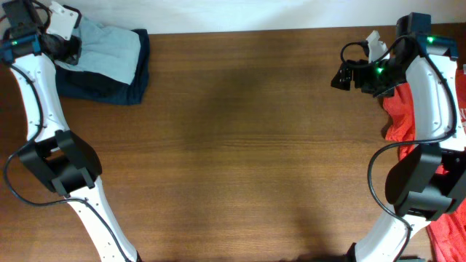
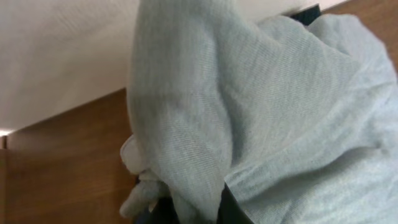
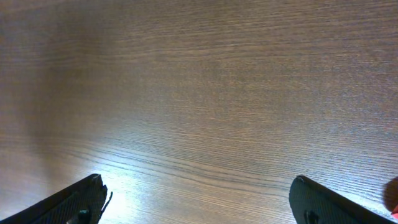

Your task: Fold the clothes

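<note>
Left gripper [image 1: 71,49] pinched shut on pale grey-teal T-shirt [image 1: 109,45] at far left corner of table [image 1: 240,138] (shirt bunched atop dark navy garment [image 1: 109,89]). Right gripper [image 3: 196,196] jaws wide open, holding nothing, over wood; red T-shirt [image 1: 400,116] at right edge, partly under right arm

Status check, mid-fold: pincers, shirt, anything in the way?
Left pincer shut on pale grey-teal T-shirt, far-left corner, over a dark navy garment. Right pincer open above bare table. Red T-shirt bunched at right edge, untouched.
</note>
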